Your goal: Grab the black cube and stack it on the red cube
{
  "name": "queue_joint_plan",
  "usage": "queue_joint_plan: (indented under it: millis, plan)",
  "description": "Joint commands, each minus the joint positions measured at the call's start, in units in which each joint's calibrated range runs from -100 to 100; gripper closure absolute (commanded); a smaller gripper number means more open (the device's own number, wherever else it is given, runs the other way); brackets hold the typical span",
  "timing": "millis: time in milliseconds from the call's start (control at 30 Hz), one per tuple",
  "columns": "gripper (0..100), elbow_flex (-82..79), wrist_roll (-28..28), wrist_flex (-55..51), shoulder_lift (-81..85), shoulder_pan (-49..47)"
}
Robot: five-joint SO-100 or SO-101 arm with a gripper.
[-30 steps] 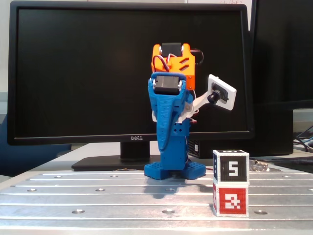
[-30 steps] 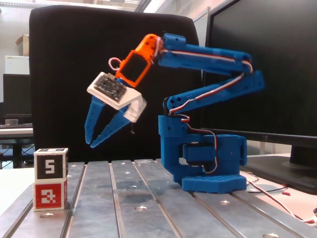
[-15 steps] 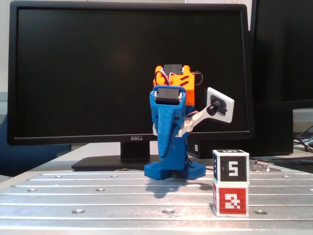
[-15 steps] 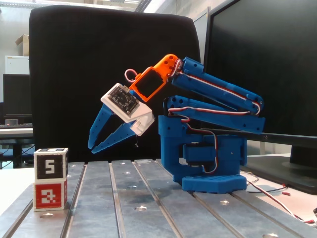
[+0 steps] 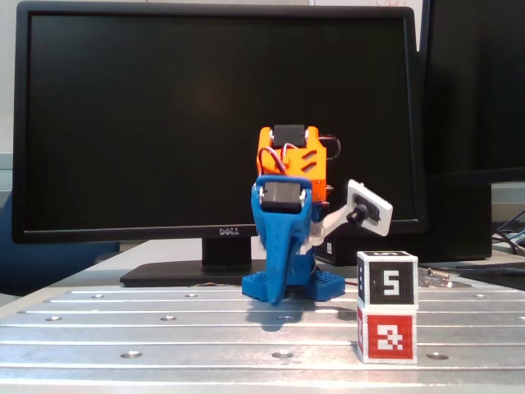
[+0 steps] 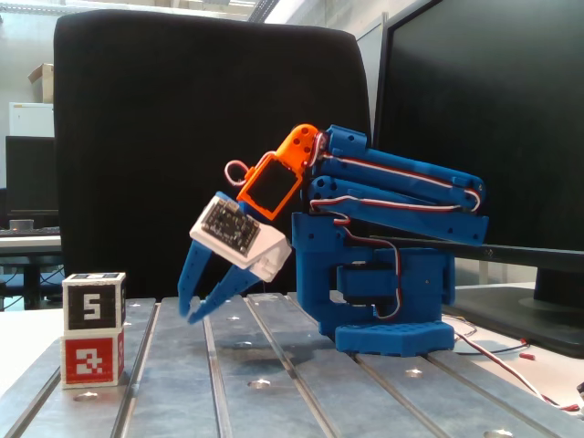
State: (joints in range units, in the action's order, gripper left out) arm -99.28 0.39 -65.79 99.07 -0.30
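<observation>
The black cube (image 5: pixel 387 281) with a white "5" marker sits squarely on top of the red cube (image 5: pixel 387 335) at the front right of the metal table. In the other fixed view the black cube (image 6: pixel 93 301) rests on the red cube (image 6: pixel 93 356) at the far left. My blue gripper (image 6: pixel 192 315) hangs folded back near the arm's base, tips pointing down just above the table. Its fingers meet at the tips and hold nothing. It is well clear of the stack. From the front the gripper (image 5: pixel 274 297) shows edge-on.
The arm's blue base (image 6: pixel 392 315) stands mid-table on the slotted aluminium plate (image 5: pixel 164 328). A Dell monitor (image 5: pixel 213 123) stands behind. A white wrist camera (image 6: pixel 239 235) sits on the gripper. Cables (image 6: pixel 511 360) trail off to the right of the base.
</observation>
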Motion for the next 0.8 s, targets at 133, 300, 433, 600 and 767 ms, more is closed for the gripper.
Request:
queue_joint_plan:
  millis: [133, 300, 433, 600, 767]
  plan:
    - [99, -0.3, -3.7, 2.5, 0.2, 0.1]
    - [99, -0.2, -5.9, 2.6, 0.2, -0.4]
    - [99, -0.2, -5.8, 2.1, -0.3, -0.6]
    - [99, -0.3, -3.7, 2.1, -0.5, -0.4]
    - [99, -0.3, -3.3, -1.0, -0.6, -0.4]
